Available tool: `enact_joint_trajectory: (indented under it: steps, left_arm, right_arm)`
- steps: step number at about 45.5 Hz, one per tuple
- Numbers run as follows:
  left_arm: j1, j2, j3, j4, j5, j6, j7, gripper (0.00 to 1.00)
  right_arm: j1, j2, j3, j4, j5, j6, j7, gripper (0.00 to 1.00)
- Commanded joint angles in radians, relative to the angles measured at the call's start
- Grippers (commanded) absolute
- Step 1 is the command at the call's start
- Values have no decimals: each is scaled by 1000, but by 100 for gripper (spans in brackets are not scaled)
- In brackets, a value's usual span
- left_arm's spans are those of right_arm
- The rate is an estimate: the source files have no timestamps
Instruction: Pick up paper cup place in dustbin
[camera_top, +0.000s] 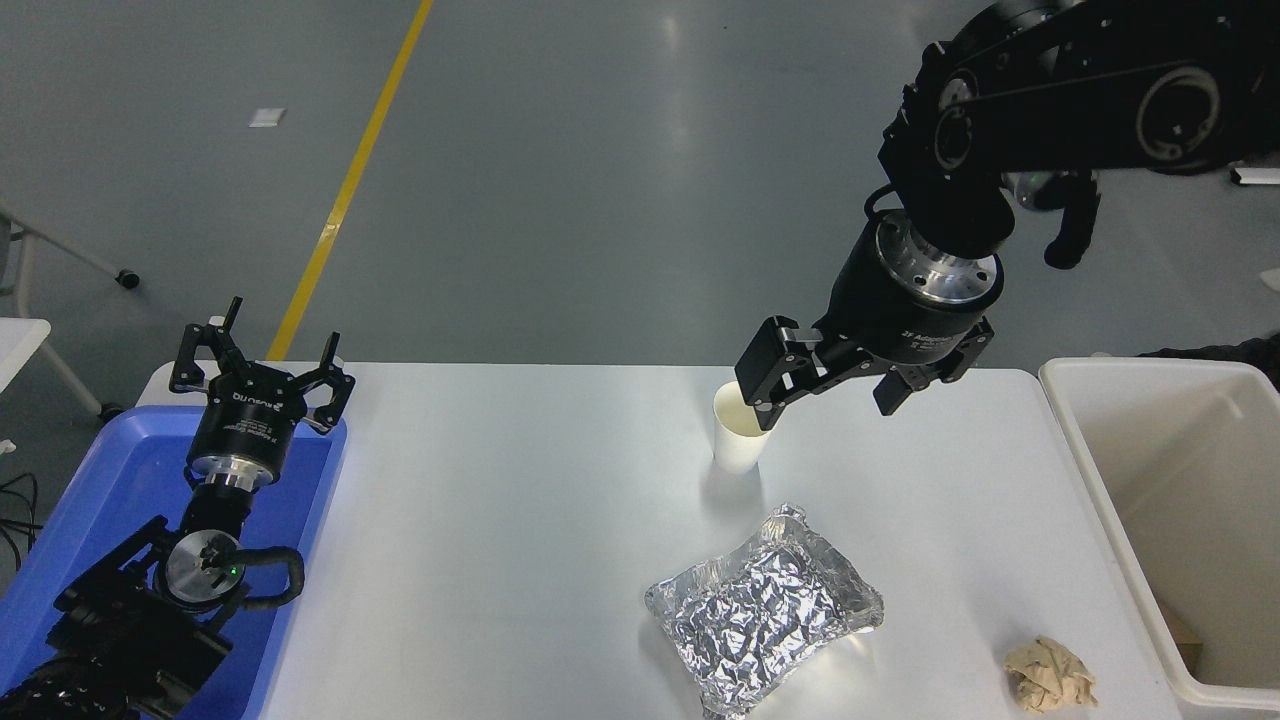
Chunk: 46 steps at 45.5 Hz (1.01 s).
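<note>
The white paper cup (735, 448) stands upright on the white table (500, 520), behind its middle. My right gripper (822, 402) is open and hangs high above and right of the cup, its left finger (762, 385) overlapping the cup's rim in the view. The off-white dustbin (1100, 500) stands at the table's right edge, well right of the cup. My left gripper (262, 352) is open and parked over the blue tray at the lower left.
Crumpled silver foil (765, 610) lies in front of the cup. A crumpled tan paper ball (1048, 675) lies at the front right near the bin. A blue tray (90, 510) sits at the table's left end.
</note>
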Motion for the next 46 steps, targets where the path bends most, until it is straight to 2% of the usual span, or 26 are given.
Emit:
enact_joint_trajectory:
  steps: [1, 12, 20, 24, 28, 46]
  left_arm:
    - [2, 0, 0, 0, 0, 0, 0, 100]
    - [0, 0, 0, 0, 0, 0, 0, 100]
    - [2, 0, 0, 0, 0, 0, 0, 100]
    - [2, 0, 0, 0, 0, 0, 0, 100]
    - [0, 0, 0, 0, 0, 0, 0, 100]
    - [0, 0, 0, 0, -1, 0, 0, 100]
  right_arm:
    - [-122, -19, 44, -90, -74, -24, 1, 100]
    - [-303, -36, 95, -212, -185, -319, -4, 100]
    - [-470, -53, 162, -334, -200, -440, -7, 100]
    - [-588, -59, 170, -416, -260, -503, -7, 100]
    - [-674, -59, 191, -480, -268, -563, -7, 100]
    - [-926, -23, 356, -631, -284, -646, -8, 100]
